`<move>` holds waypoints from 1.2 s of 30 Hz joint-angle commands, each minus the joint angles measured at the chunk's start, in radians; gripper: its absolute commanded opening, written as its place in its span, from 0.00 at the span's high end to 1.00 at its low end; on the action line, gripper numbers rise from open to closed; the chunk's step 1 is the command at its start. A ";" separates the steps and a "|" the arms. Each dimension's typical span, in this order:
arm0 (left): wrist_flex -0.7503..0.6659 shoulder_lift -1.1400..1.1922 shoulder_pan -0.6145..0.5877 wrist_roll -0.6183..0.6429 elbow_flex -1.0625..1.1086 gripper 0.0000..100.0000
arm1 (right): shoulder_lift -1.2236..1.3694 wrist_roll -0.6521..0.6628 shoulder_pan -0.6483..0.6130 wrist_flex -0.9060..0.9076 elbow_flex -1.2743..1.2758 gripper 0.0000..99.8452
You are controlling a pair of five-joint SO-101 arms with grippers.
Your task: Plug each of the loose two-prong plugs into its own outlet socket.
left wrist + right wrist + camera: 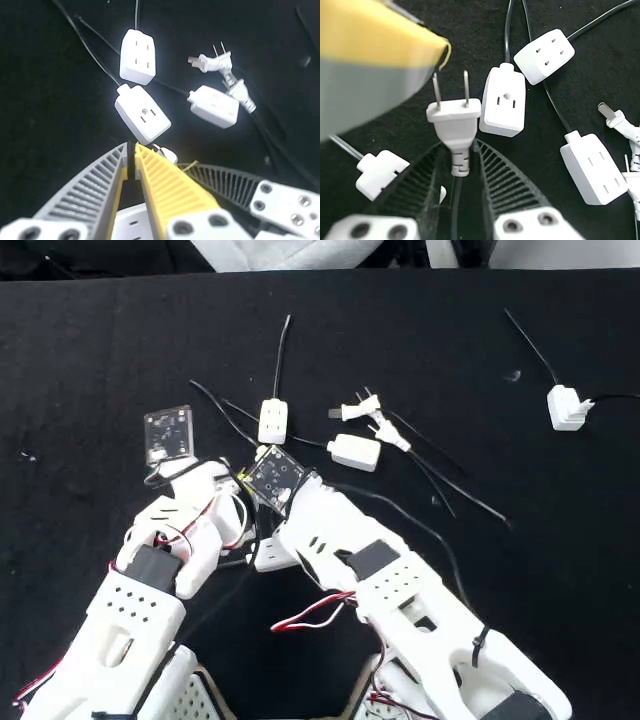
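Our right gripper clamps a white two-prong plastic plug by its neck, prongs bare, just beside a white rectangular three-hole outlet block on the black cloth-covered table. Our left gripper, fingers drawn together to a slit, hovers near that block; loose white plugs lie farther out

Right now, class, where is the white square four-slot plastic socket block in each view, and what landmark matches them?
High view: the white square four-slot socket block sits mid-table, ahead of both arms.
Left wrist view: the block lies just beyond a white three-hole socket.
Right wrist view: the block lies beyond that socket.
Landmark: the white oblong socket near it.
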 commanded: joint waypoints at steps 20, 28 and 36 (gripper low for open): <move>-0.083 -0.018 0.088 -0.384 -0.044 0.97 | -0.157 -0.034 0.137 -0.153 0.079 0.99; -0.075 -0.203 0.088 -0.393 0.047 0.97 | -0.472 -0.034 0.138 -0.044 0.176 0.99; -0.083 -0.778 0.088 -0.496 0.337 0.97 | -0.561 -0.034 0.110 -0.035 0.225 0.99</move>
